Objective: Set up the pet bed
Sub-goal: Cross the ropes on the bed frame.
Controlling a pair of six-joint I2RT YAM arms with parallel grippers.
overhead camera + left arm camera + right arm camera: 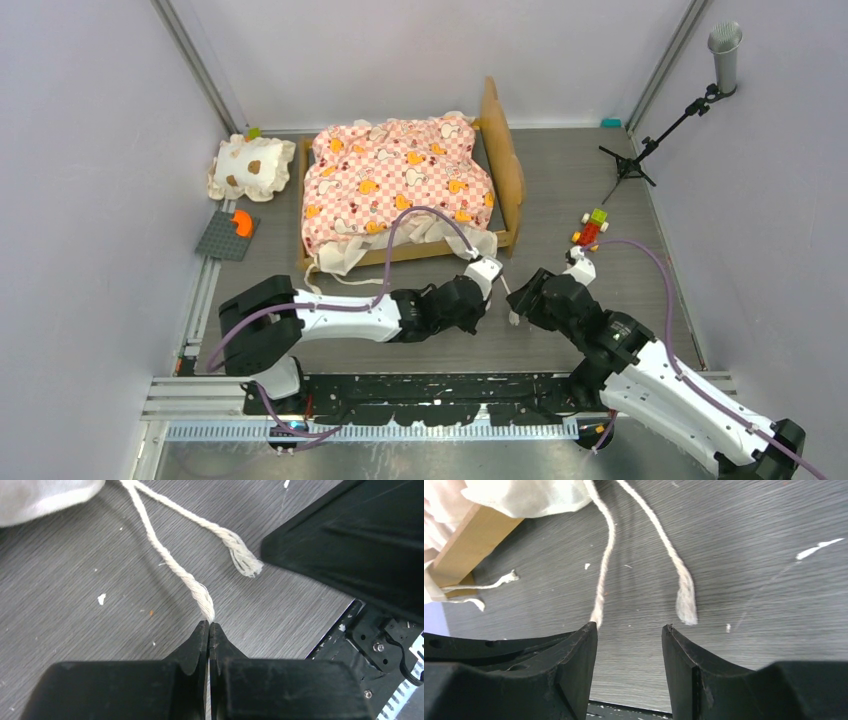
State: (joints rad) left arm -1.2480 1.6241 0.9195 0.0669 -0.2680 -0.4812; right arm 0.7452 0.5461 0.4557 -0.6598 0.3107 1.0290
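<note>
We find the pet bed [410,185] at the back middle of the bench [560,200], its wavy headboard [503,150] on the right. The pink checkered mattress [380,170] lies rumpled on the frame, with its cream ruffle spilling over the near rail. We judge the frame light but rigid, best taken by a rail or the headboard edge. The mattress is soft, limp cloth that will sag and bunch wherever it is pinched, so its ruffle or corners look like the places to hold. Two thin twisted ties trail from the bed's near right corner onto the bench; they are floppy, fraying at the tips, and likely to slip out of a shallow pinch. The left end effector [209,625] is clenched on the very tip of the pinched cord [170,562], while the loose cord [235,547] lies just beside it. The right end effector [630,627] is released, jaws spread, with the loose cord's frayed end just ahead of one finger; we cannot tell whether they touch. We can read no brand, label or writing anywhere.
</note>
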